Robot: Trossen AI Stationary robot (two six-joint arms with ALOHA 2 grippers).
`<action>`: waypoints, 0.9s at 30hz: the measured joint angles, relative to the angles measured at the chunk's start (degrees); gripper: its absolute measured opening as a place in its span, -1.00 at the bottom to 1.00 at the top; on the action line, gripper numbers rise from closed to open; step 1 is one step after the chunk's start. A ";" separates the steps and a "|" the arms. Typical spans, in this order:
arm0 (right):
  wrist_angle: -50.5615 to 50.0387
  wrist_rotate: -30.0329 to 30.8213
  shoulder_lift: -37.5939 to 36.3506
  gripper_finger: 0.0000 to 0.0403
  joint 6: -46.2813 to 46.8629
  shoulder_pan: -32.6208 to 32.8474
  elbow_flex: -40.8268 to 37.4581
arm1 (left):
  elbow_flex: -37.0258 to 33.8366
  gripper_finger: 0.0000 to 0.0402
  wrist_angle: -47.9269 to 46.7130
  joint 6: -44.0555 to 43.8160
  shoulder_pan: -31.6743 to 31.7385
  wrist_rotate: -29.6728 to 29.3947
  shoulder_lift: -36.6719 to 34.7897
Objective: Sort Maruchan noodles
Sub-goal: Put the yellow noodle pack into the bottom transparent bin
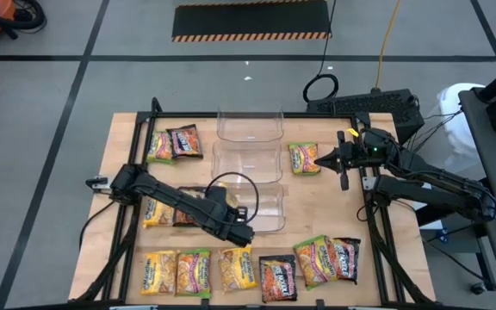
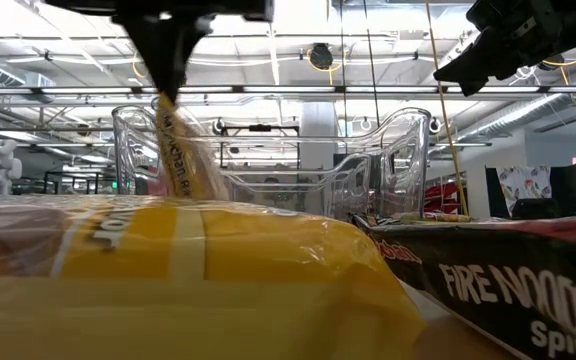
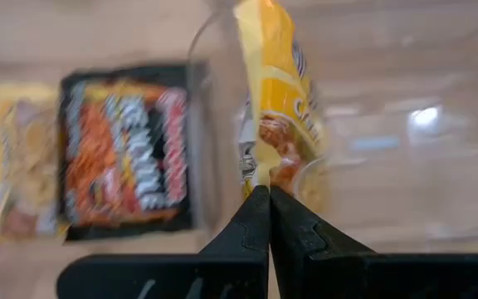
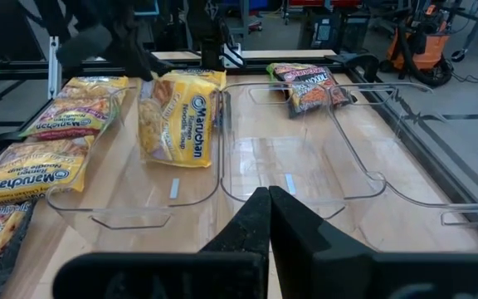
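Left gripper [image 3: 268, 193] pinches a glossy yellow noodle packet [image 3: 276, 91], seemingly hanging upright; right gripper [image 4: 269, 196] closed, empty.

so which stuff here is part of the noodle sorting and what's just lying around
Job:
- yellow packet pinched by the left gripper, hanging at the near clear bin
- noodle packets on the table
- right gripper, shut, empty

Lying about:
- keyboard
- cables

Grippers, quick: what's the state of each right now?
Left gripper: shut on a glossy yellow noodle packet, hanging over a clear plastic bin.
Right gripper: shut, empty.
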 joint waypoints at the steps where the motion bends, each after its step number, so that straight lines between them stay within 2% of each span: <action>1: 0.00 -0.01 0.00 -1.00 -0.17 -0.01 -0.01 | -0.81 -1.00 -0.06 -0.75 -0.27 0.97 0.00; 10: 0.00 0.00 0.02 -1.00 -0.37 -0.01 -0.01 | -2.21 -1.00 0.01 -3.46 -1.43 2.74 0.02; 21: 0.37 0.00 0.02 -1.00 -0.37 -0.01 -0.01 | -2.21 -0.93 0.03 -1.62 -1.36 2.78 0.02; 27: 0.46 0.00 0.02 -1.00 -0.37 -0.01 -0.01 | -2.21 -0.87 0.07 3.50 -0.69 2.84 0.02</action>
